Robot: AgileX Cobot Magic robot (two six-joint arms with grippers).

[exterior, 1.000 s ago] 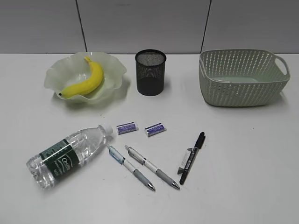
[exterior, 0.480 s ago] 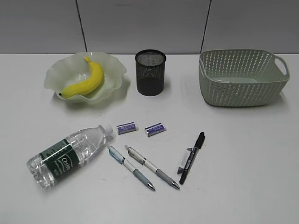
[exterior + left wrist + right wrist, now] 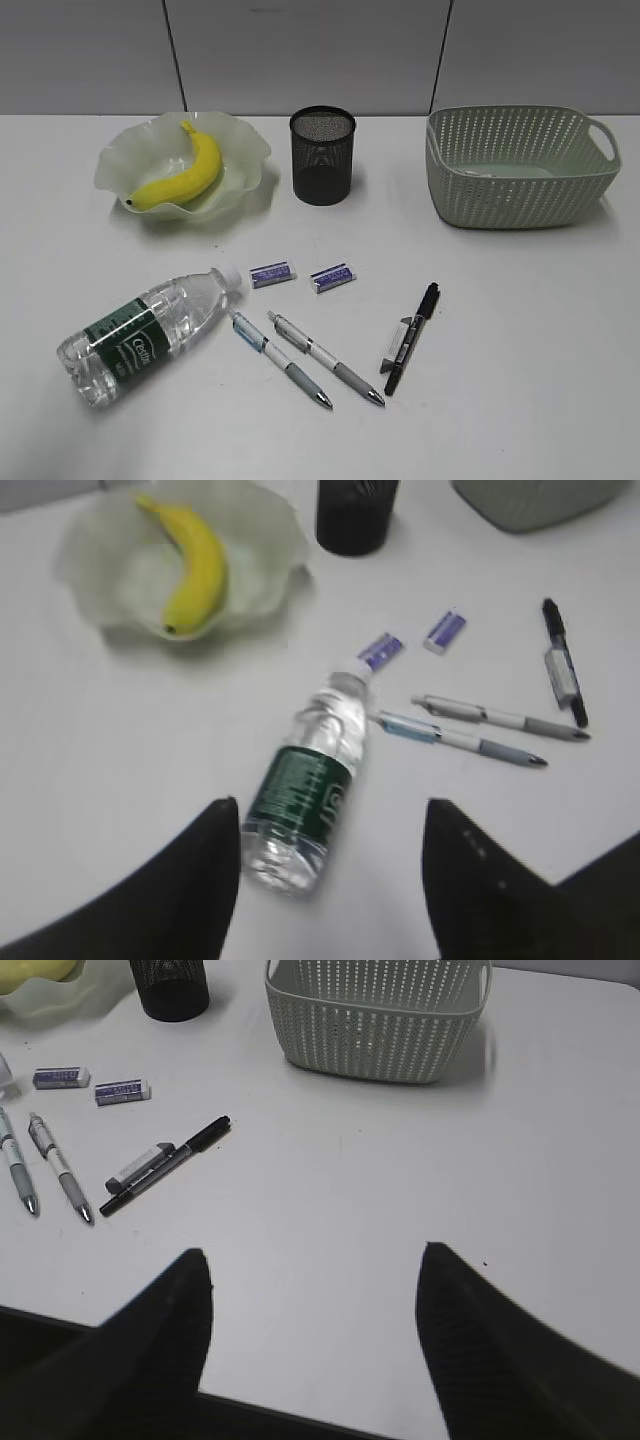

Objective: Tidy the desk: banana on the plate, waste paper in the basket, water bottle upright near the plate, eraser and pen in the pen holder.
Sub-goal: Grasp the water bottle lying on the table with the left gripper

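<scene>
Exterior view: pens [image 3: 305, 358] and erasers [image 3: 301, 275] flank the lying water bottle [image 3: 148, 334].

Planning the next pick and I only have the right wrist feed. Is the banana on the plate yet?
Observer: Yes. The banana lies inside the plate.
Operator: Water bottle? I barely see it.
Observer: The water bottle lies on its side on the desk, not upright.
Operator: Left gripper?
Observer: The left gripper is open and empty, still short of the bottle.
</scene>
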